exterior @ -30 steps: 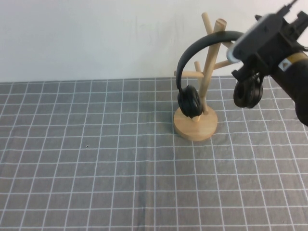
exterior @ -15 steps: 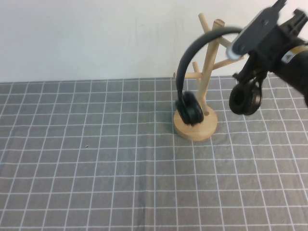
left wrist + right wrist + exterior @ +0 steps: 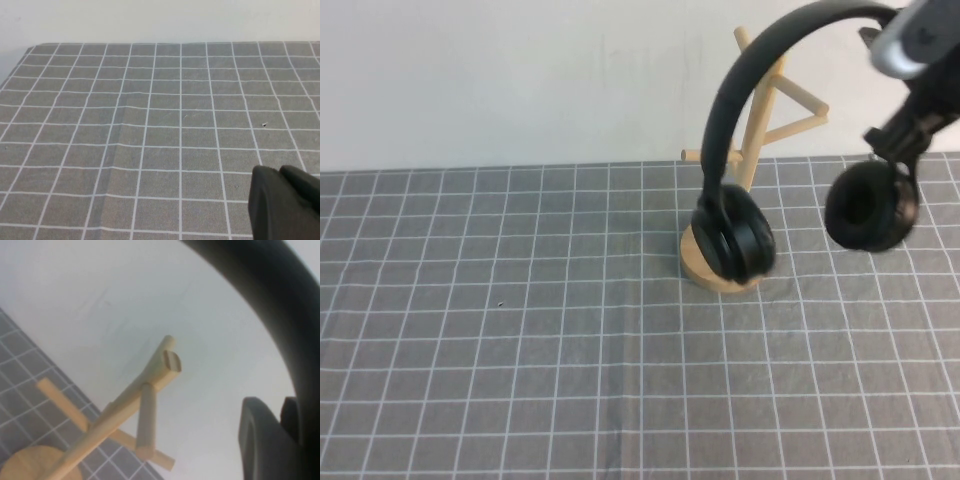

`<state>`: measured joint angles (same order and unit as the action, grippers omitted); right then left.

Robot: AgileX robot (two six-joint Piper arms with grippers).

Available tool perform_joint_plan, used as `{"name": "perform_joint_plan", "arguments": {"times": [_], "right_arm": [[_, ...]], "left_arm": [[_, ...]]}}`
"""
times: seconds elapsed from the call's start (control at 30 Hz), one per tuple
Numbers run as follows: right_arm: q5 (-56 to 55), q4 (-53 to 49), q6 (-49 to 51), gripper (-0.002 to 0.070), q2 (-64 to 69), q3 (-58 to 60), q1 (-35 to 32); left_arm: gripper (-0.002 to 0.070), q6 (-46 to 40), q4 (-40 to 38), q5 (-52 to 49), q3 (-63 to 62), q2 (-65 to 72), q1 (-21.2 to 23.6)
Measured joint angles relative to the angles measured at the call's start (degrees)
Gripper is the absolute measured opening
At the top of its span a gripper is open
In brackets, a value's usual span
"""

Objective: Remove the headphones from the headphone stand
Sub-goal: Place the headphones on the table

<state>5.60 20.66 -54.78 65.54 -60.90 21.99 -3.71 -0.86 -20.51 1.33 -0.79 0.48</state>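
The right gripper (image 3: 910, 45) sits at the upper right corner of the high view, its jaws closed on the black headphones (image 3: 760, 110), gripping the right end of the arched headband. From that grip the band sweeps up along the top edge of the frame and curves down to the left. One round padded ear cup (image 3: 735, 238) hangs at the lower end of the band, in front of the stand's base in this view. The other ear cup (image 3: 870, 207) dangles below the gripper at the right side of the frame, above the cloth.

Behind the band stands the light wooden headphone stand (image 3: 760, 130), its slanted pole rising from a round disc base (image 3: 705, 270) in the upper middle of the frame, with short dowel branches angling out to either side. The headband arches higher than the pole's tip, and in the right wrist view the stand's top (image 3: 167, 365) shows apart from the band (image 3: 270, 305).

The grey cloth with a white grid (image 3: 520, 340) covers the table, running back to a plain white wall (image 3: 500, 80).

The left gripper (image 3: 282, 200) shows only in the left wrist view, as a dark shape at the lower right of the frame above the bare grid cloth; whether it is open or closed cannot be told
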Motion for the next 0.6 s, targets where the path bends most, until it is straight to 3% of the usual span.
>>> {"name": "perform_joint_plan", "arguments": {"times": [0.2, 0.43, 0.5, 0.6], "right_arm": [[11.9, -2.41, 6.86, -0.0004, -5.17, 0.0, -1.08], [29.88, -23.39, 33.63, -0.0004, -2.92, 0.0, -8.64], [34.74, -25.94, 38.57, -0.0004, -0.84, 0.12, -10.45], [33.7, -25.4, 45.63, -0.0004, 3.63, 0.85, -11.42]], "left_arm": [[-0.0004, 0.0, 0.0, 0.0, 0.0, 0.0, 0.0], [-0.0004, 0.0, 0.0, 0.0, 0.0, 0.0, 0.0], [-0.0004, 0.0, 0.0, 0.0, 0.0, 0.0, 0.0], [-0.0004, 0.0, 0.0, 0.0, 0.0, 0.0, 0.0]]}}
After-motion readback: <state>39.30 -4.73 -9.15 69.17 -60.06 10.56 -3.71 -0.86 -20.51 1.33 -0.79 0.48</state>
